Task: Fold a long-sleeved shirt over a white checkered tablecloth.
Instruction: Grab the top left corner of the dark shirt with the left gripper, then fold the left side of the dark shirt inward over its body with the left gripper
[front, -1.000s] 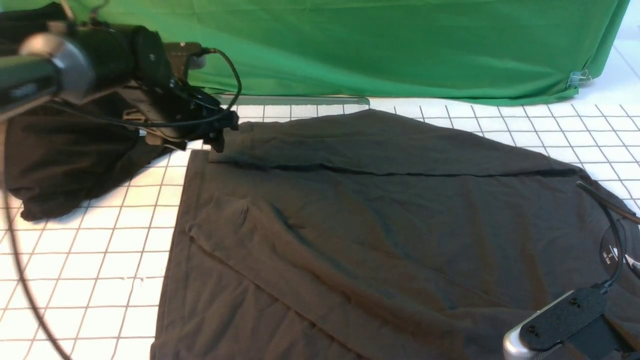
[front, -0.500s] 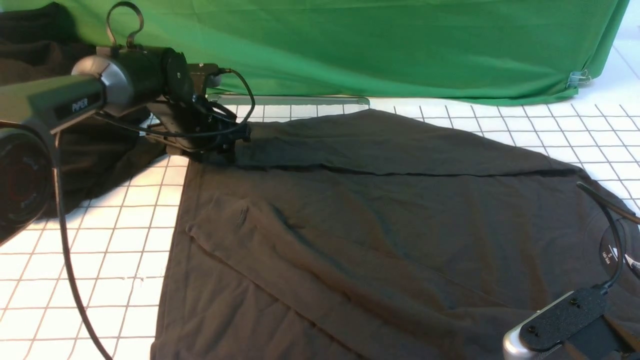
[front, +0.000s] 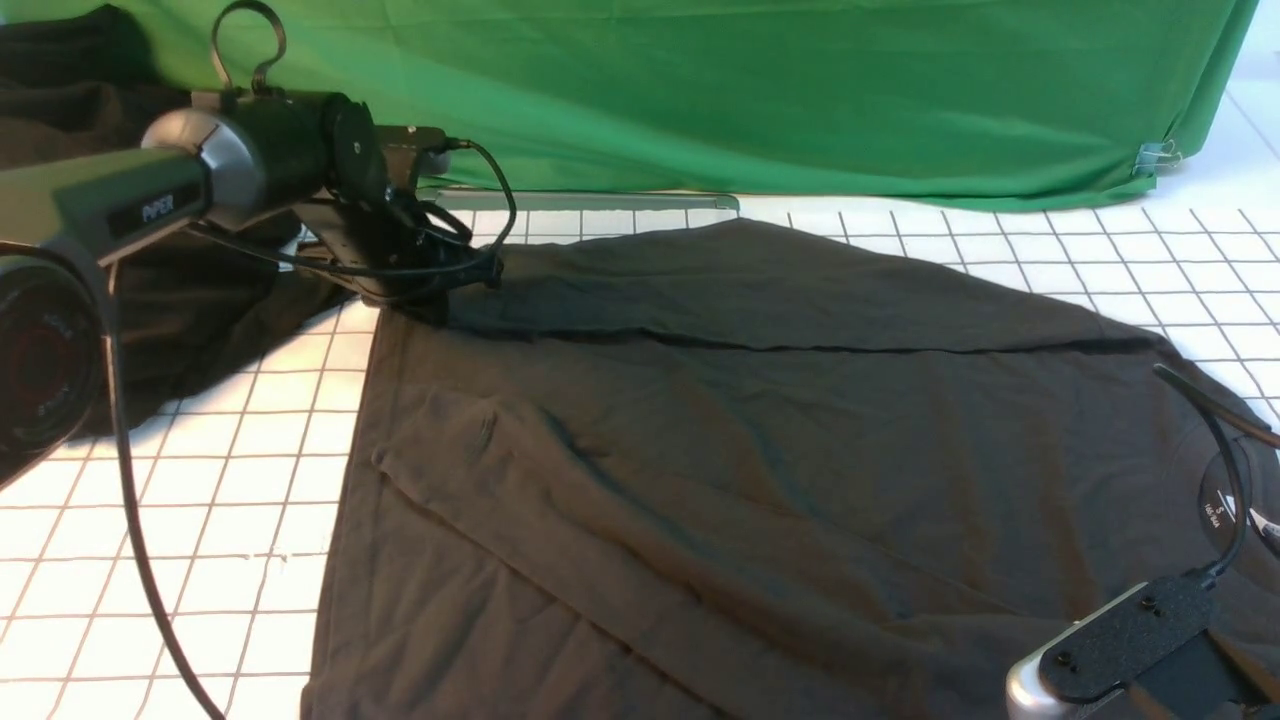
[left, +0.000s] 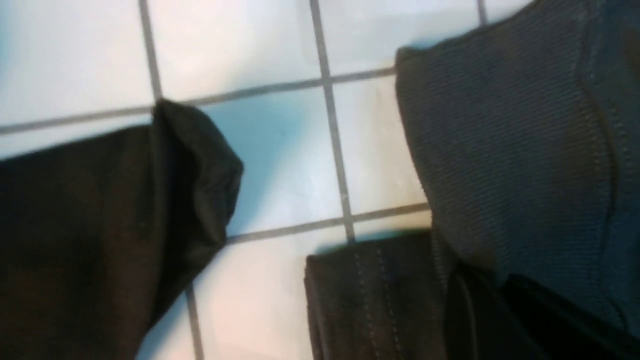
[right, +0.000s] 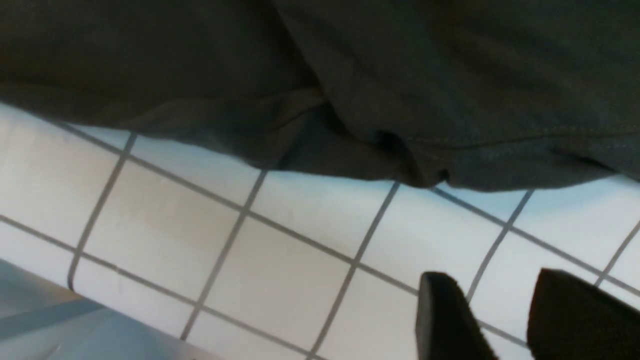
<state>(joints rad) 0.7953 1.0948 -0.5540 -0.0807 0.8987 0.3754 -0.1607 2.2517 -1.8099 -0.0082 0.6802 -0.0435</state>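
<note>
The long-sleeved shirt (front: 760, 450), dark charcoal, lies spread over the white checkered tablecloth (front: 200, 500), and its neck label (front: 1222, 505) shows at the right. My left gripper (front: 455, 290) sits low at the shirt's far left corner. In the left wrist view the ribbed cuff (left: 500, 150) and a stitched hem (left: 360, 300) run down into the left gripper (left: 487, 277), which is shut on the fabric. My right gripper (right: 492, 285) is open over bare tablecloth (right: 280, 280), just off the shirt's edge (right: 350, 150), with nothing between its fingers.
A deeper-black heap of cloth (front: 150, 300) lies at the far left behind the left arm. A green cloth (front: 750, 90) hangs along the back. The right arm's wrist (front: 1120, 650) rises at the bottom right corner over the shirt.
My left arm swung right and came down onto the shirt's far left corner, then its jaws closed on the fabric. The right arm has not moved.
</note>
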